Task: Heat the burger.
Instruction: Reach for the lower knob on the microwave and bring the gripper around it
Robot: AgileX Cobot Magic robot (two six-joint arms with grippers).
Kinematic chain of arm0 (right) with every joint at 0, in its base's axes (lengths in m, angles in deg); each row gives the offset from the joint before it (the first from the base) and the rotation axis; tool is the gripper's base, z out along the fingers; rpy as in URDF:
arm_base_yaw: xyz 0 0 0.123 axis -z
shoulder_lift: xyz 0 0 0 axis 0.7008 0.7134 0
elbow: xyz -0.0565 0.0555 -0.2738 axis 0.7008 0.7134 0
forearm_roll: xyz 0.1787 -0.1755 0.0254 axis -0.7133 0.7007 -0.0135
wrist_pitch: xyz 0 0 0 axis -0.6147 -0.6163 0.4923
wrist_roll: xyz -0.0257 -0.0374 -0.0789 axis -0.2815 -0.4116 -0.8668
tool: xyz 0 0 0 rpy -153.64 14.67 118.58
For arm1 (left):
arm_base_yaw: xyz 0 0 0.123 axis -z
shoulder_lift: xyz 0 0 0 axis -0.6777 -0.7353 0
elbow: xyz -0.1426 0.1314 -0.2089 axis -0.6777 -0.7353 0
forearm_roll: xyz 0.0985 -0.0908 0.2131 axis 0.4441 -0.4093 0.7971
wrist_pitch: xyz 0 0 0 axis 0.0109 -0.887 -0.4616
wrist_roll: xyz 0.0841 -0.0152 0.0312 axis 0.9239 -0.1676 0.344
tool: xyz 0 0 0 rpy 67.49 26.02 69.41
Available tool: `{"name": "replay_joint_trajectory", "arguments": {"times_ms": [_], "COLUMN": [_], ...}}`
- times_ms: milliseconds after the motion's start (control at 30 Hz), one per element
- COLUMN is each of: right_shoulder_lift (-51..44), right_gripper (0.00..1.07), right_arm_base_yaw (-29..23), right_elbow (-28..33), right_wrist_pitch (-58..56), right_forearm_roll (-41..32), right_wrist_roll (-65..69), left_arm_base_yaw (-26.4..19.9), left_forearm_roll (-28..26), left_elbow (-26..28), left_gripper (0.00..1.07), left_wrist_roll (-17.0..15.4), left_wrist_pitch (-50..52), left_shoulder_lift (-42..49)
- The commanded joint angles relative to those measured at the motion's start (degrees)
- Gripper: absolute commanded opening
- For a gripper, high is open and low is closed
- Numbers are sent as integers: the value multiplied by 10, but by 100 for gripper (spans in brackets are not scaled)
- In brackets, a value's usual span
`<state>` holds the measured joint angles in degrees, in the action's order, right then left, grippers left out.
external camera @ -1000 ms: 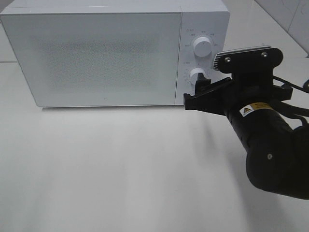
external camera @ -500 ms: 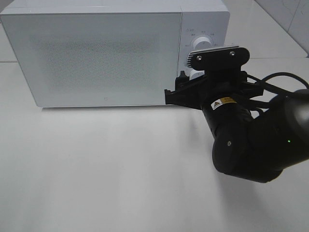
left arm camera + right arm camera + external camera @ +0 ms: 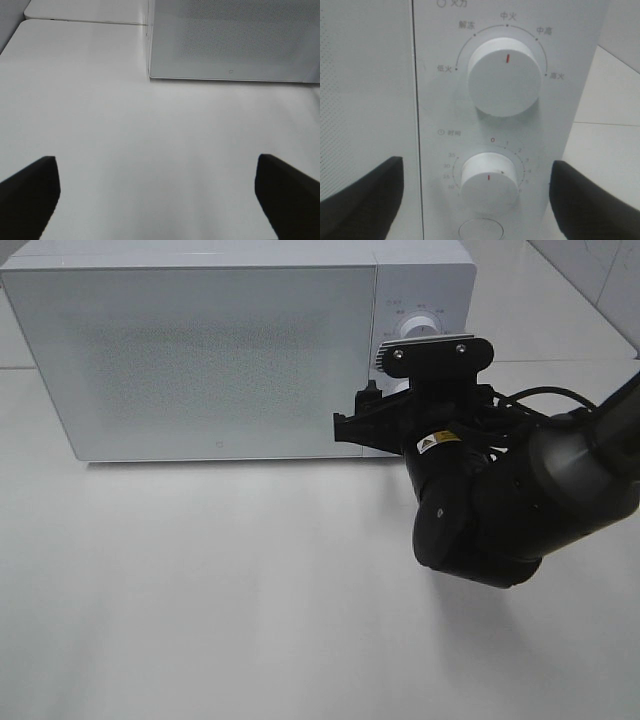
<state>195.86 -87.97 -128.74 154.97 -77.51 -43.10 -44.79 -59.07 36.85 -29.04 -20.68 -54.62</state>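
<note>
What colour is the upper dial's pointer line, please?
Red; the right wrist view shows the upper dial best.

microwave on table, rear | right fingers before its panel | timer knob below power knob

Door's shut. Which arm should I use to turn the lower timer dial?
Right. The right tool, open, sits directly in front of the lower dial, with its jaws standing either side of it. The left tool, also open, hangs over bare table facing the microwave door, away from the controls.
</note>
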Motion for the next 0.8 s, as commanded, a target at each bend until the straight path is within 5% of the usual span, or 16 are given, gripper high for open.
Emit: {"name": "replay_joint_trajectory", "arguments": {"times_ms": [33, 800], "right_shoulder_lift": [7, 72], "right_gripper": [76, 76], "right_arm_base_yaw": [15, 55], "right_elbow": [-13, -59], "right_wrist_pitch": [17, -11], "right_forearm_roll": [9, 53], "right_wrist_roll": [8, 49], "left_arm_base_yaw": [-2, -2], "left_forearm_roll": [-4, -4], "left_elbow": [-2, -2], "left_gripper": [98, 98], "left_wrist_roll": [-1, -1], "left_wrist_pitch": [6, 6], "left_shoulder_lift": [9, 9]}}
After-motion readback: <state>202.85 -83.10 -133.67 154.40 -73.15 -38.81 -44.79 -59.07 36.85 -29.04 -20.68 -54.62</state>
